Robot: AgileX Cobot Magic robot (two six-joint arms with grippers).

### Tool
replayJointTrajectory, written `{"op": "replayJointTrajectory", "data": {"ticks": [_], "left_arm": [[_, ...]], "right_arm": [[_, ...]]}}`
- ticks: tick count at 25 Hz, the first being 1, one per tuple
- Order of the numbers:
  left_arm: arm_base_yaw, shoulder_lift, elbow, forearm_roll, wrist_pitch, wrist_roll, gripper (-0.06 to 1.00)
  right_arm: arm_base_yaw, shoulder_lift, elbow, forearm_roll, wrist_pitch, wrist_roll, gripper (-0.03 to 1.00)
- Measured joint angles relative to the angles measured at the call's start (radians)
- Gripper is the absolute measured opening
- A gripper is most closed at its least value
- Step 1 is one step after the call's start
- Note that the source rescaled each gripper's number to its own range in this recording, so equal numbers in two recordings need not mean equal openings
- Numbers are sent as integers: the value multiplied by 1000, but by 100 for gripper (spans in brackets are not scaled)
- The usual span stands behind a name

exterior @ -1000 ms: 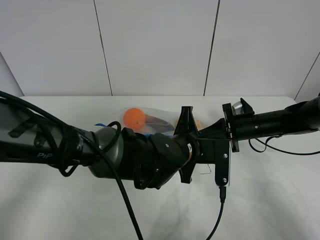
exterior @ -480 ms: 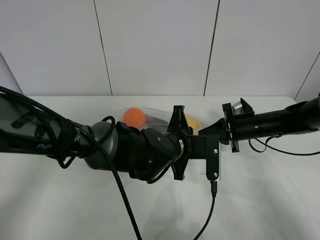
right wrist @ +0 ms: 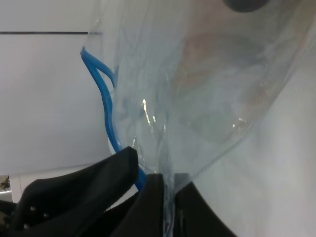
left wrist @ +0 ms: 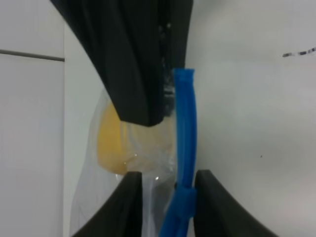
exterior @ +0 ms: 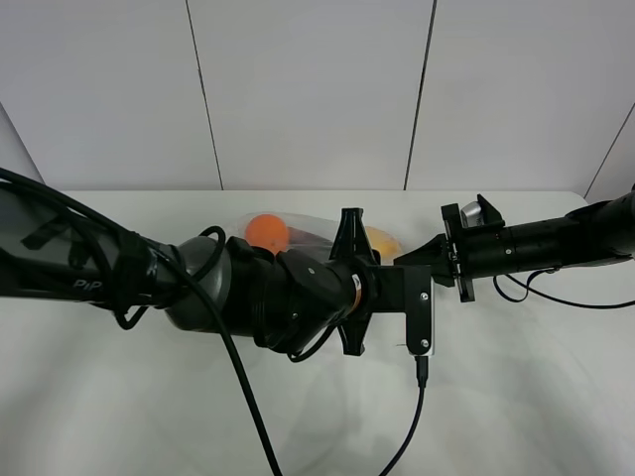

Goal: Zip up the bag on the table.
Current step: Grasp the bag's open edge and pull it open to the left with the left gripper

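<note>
Where the high camera has the left arm [exterior: 248,297] covering most of the bag [exterior: 298,224], leaving only an orange [exterior: 266,232], a dark purple item and a yellow fruit [exterior: 383,241] showing past it, the wrist cameras give the contact. Between the two dark fingertips of the left gripper [left wrist: 168,200] runs the blue zip strip [left wrist: 185,133], nearer one fingertip, with clear film filling the rest of the gap. Whether these jaws press on it cannot be told. Just beyond them, a black finger of the other gripper overlaps the strip. The right gripper [right wrist: 168,197] has its jaws closed on the bag's clear film, the strip curving off to one side of them. The bag lies on a white table [exterior: 536,397] beneath both arms. Behind stands a wall [exterior: 308,89] of pale panels with dark seams.
</note>
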Motion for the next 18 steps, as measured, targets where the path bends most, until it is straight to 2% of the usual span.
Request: {"op": "replayJointTrajectory", "data": {"ticks": [6,8,13,18], "left_arm": [[-1,0,0,0,0,0,31],[-1,0,0,0,0,0,26],[-1,0,0,-1,1,0,3],[-10,0,0,-1,12,0,1]], "right_arm": [[0,0,0,0,0,0,0],[0,0,0,0,0,0,0],[0,0,0,0,0,0,0],[0,0,0,-1,2,0,0]]}}
